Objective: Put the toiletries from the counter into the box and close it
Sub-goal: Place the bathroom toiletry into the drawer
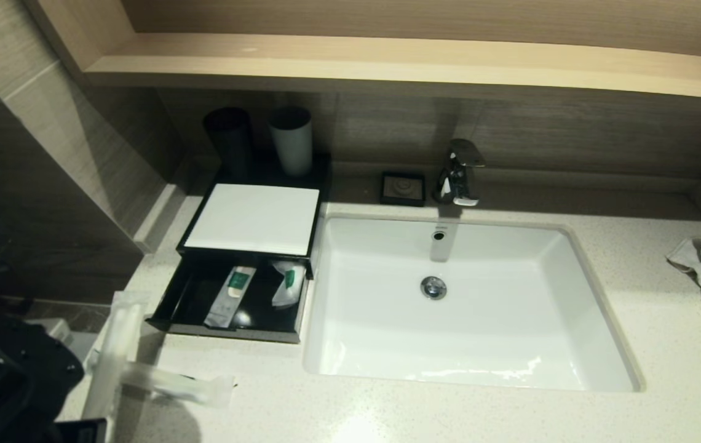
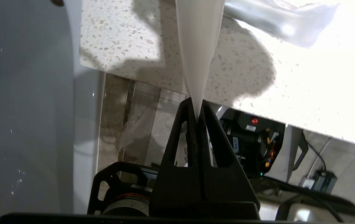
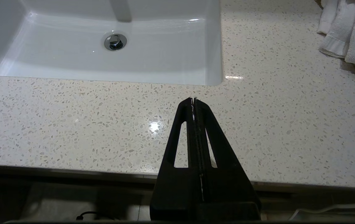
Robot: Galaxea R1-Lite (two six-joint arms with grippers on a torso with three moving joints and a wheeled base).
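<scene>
We've got the left gripper (image 2: 197, 109) clamped on one long slim packet (image 1: 110, 357), held roughly level at the counter's (image 1: 449, 418) front-left edge, w/ the open box drawer (image 1: 233, 295) just beyond, farther back.

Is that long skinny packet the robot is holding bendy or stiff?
Probably fairly stiff: pinched at one end by the left end effector, the long packet sticks out nearly straight without drooping. It looks light, being thin translucent plastic. The smooth wrapper may be slippery. The second long packet lies flat on the counter.
</scene>
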